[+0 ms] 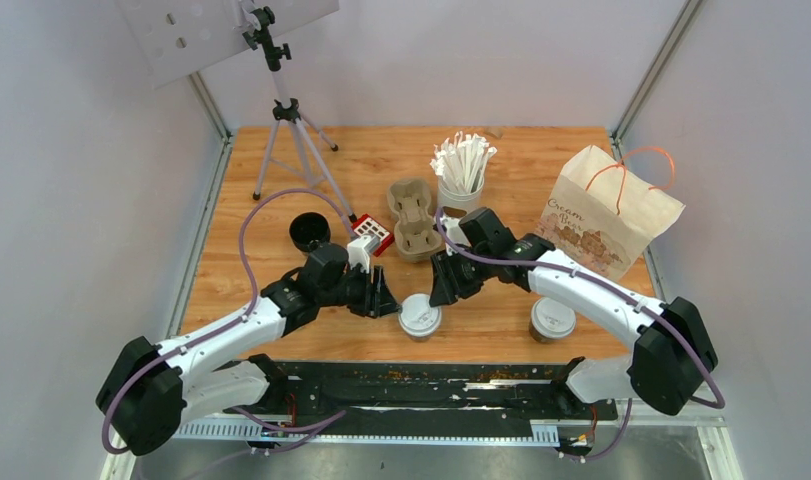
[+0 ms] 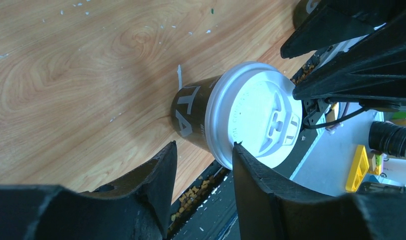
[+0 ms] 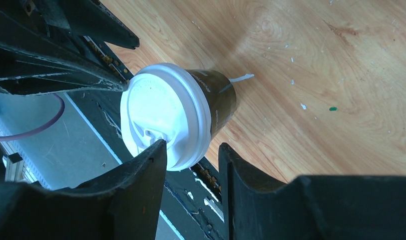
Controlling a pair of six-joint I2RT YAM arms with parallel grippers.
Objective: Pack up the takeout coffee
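Across the wooden table (image 1: 281,170), I see the paper bag (image 1: 606,210) at the right rear. My left gripper (image 1: 388,298) and right gripper (image 1: 439,292), jaws apart and empty, flank one lidded coffee cup (image 1: 419,316) near the front edge; the second cup (image 1: 552,319) stands further right.

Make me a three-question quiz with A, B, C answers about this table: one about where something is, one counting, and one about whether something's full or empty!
1. Where on the table is the paper bag? A) right side B) left side C) front middle
2. How many lidded coffee cups are there? A) one B) two C) four
3. The pulp cup tray is: A) empty B) holding one cup C) holding two cups

Answers: 1 A, the bag stands by the right edge. 2 B, two white lids show near the front. 3 A, its wells hold nothing.
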